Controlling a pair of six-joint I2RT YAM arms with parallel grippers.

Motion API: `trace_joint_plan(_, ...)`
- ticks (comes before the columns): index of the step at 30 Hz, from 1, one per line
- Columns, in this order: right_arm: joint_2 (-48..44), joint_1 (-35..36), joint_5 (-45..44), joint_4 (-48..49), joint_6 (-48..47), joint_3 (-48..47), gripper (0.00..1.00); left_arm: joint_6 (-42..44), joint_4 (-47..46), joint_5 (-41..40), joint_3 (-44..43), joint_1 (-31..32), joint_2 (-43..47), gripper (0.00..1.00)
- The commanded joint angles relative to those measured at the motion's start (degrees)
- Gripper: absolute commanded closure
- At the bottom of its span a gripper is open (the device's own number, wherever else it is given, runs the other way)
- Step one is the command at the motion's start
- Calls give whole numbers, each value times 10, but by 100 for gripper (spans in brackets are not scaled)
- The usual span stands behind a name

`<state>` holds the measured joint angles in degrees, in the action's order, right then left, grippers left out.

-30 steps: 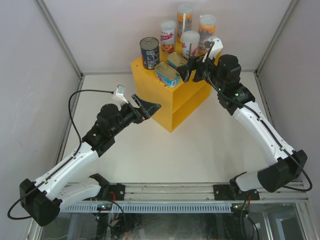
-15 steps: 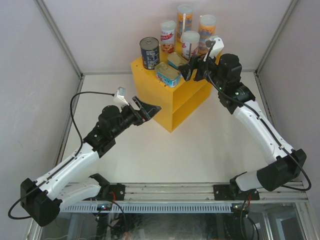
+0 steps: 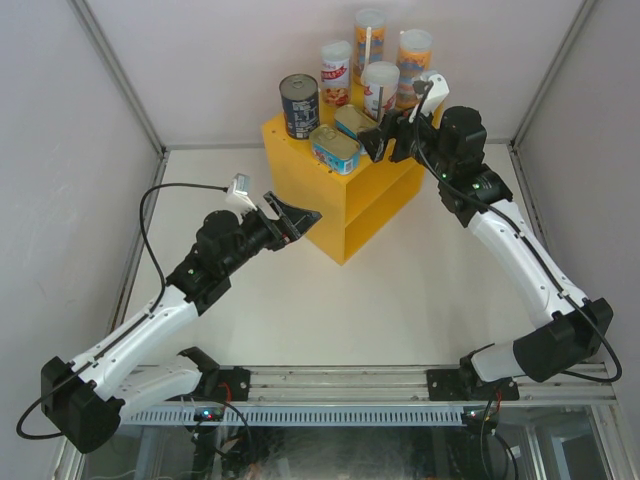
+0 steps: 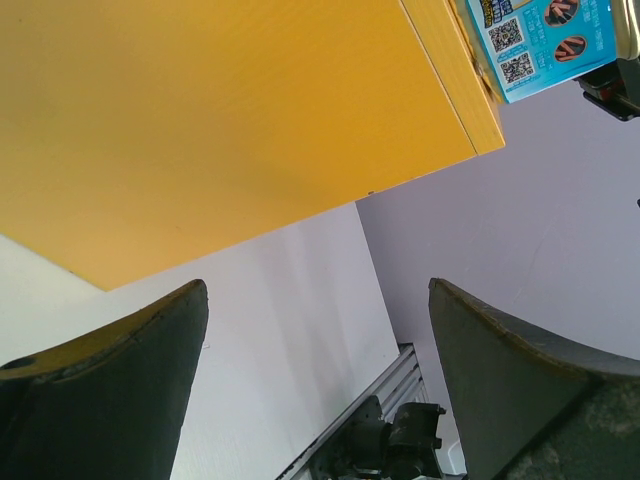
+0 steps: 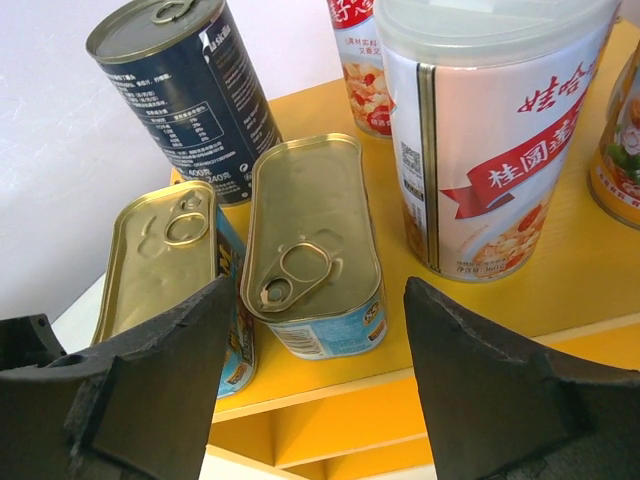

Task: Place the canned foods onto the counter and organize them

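That flat tin looks stiff, slick, kinda heavy, I'd pinch its 2 long sides. The right gripper has its jaws apart and empty, the left gripper is wide.

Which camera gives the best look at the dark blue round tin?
The right wrist view: the dark blue tin fills the upper left, lid and label print clear. The top view shows it small on the yellow counter. The left wrist view misses it.

Left arm and right arm: white link shells, black joint housings. Black cable loops off the left arm at 10 o'clock. White wrist camera adjoins it. Gripper fingers: matte black, wedge-shaped, rough-surfaced. Green indicator lamp on right arm.
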<state>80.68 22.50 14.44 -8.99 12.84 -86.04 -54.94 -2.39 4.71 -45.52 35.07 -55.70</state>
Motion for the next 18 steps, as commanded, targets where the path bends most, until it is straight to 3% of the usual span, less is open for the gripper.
trace_joint_plan(1, -4, -4, 27, 15, -12, -2, 33, -6, -24, 0, 8, -5, 6, 5)
trace_joint_plan(18, 8, -9, 40, 7, -24, 2, 42, -6, -26, 6, -9, -6, -7, 6)
